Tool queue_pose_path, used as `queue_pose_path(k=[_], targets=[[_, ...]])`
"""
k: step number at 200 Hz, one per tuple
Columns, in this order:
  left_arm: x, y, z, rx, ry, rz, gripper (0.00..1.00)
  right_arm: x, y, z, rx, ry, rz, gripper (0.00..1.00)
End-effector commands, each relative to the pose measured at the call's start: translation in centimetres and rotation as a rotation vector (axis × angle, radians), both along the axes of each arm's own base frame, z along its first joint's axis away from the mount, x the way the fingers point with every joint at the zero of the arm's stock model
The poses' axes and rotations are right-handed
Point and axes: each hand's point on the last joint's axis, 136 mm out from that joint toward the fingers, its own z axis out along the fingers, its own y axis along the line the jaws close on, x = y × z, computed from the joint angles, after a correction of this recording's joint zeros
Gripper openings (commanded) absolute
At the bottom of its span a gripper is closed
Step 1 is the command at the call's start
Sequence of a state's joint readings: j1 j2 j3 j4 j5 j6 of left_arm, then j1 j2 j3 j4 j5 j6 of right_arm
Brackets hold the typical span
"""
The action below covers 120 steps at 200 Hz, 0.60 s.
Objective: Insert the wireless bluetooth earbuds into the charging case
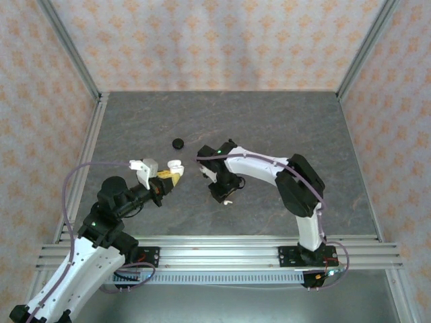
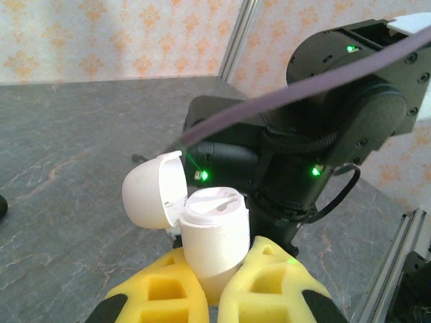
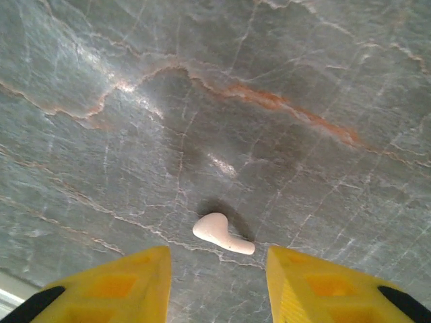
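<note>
One white earbud (image 3: pixel 222 233), smooth and short-stemmed, lies near the middle of the grey veined tabletop (image 3: pixel 269 81), untouched between the parted jaws of the right end effector (image 3: pixel 215 269). Toward the left edge, the left end effector (image 2: pixel 212 293) clamps the round white charging case (image 2: pixel 214 235), its lid open. A small black round object (image 1: pixel 178 143) sits apart toward the far edge.

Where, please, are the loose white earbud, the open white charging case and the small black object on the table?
white earbud (image 3: pixel 214 230): right wrist view, on its rounded bud end.
charging case (image 2: pixel 214 239): left wrist view, on its body's front wall.
small black object (image 1: pixel 178 143): top external view, on its centre.
</note>
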<state>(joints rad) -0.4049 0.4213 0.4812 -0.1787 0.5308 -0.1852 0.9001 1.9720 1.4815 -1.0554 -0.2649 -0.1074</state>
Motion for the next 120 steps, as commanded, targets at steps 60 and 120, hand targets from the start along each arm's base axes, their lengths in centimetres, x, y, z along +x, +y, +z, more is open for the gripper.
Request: queue_pose_path(k=[60,120], targets=[[0.7,0.8,-0.8,0.032,0.028,0.055,0.00,-0.9,-0.3,-1.6,-0.132,0.036,0.136,0.49],[0.8,0.8,-0.9,0.041,0.035,0.058,0.00,-1.1,-1.3,-2.7,-0.182,0.050,0.165,0.47]])
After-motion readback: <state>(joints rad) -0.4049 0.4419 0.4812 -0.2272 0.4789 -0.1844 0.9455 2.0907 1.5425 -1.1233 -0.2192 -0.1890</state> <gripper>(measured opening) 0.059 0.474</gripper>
